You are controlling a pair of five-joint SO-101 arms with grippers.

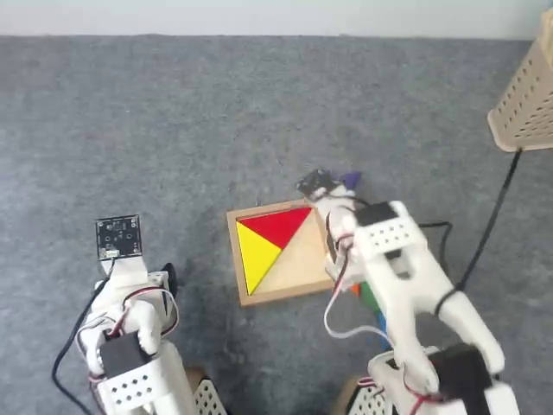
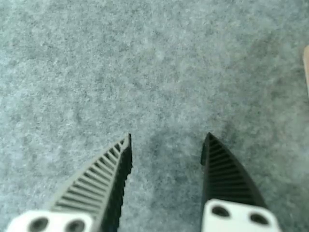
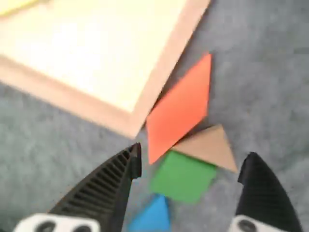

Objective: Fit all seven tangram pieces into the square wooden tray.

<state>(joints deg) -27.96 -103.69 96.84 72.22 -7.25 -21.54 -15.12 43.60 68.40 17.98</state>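
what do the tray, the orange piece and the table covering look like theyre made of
Tray: pale bare wood by its look, matte, with a raised frame round a flat base. Orange piece: flat, matte colour; likely painted wood, though plastic is possible. Table covering: grey felt or low carpet, judging by its fuzzy, mottled surface.

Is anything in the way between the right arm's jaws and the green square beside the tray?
Nothing visible does. The right gripper hangs open over the green square piece; the orange parallelogram and tan triangle lie close beside it.

Grey carpet [image 1: 173,112]; perforated beige box [image 1: 527,95] upper right, black cable [image 1: 491,225].
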